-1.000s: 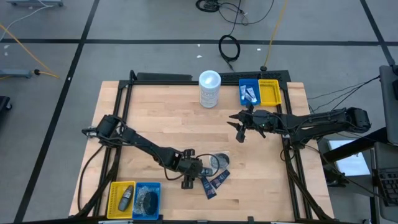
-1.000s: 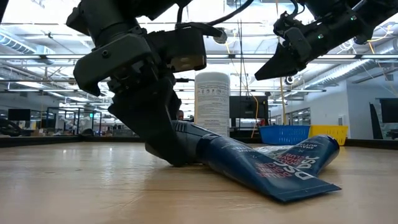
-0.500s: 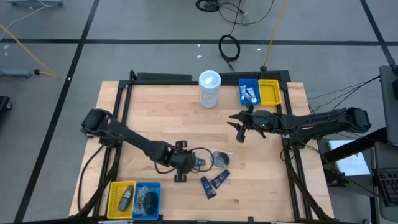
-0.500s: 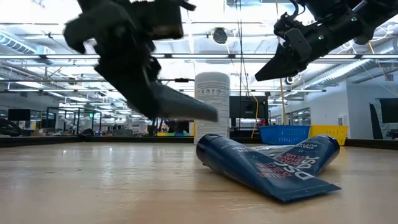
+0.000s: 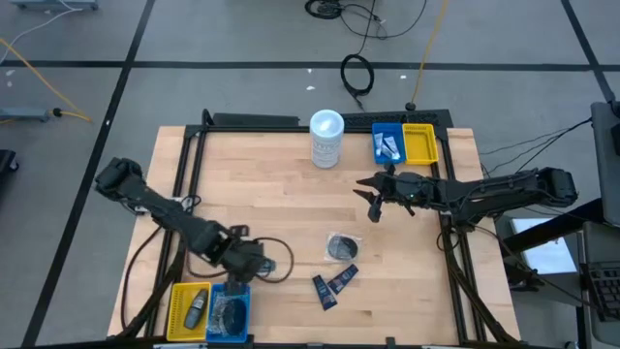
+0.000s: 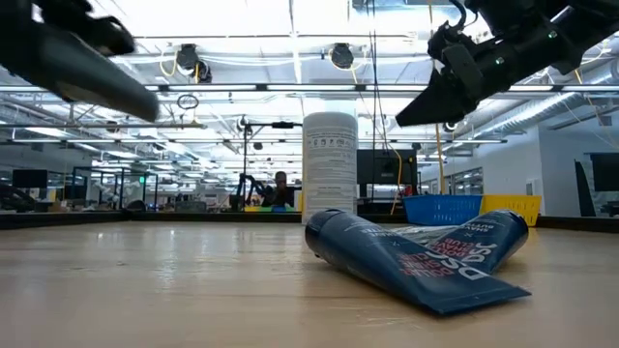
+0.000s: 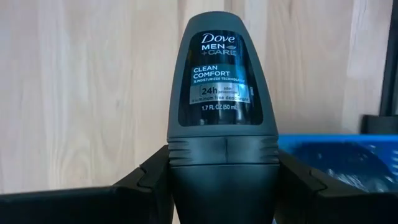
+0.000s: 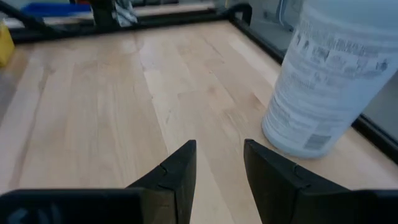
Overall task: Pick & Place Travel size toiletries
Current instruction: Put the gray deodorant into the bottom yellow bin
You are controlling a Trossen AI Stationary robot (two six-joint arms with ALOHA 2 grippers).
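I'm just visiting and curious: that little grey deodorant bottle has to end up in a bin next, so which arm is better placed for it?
The left. Its gripper is shut on the grey Dove bottle, beside the yellow bin and blue bin at the near left. The right gripper hangs empty across the table.

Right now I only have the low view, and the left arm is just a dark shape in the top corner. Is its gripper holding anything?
Observer: Yes. The left wrist view shows the left gripper shut on a dark grey Dove Men+Care roll-on bottle.
Operator: Where is it over the table?
Observer: In the high view it is at the far edge of the blue bin, in the table's left front corner.
Operator: Anything in the bins there?
Observer: The yellow bin beside it holds a second grey bottle.
Operator: Right gripper?
Observer: The right gripper is open and empty, above bare wood near the white canister.
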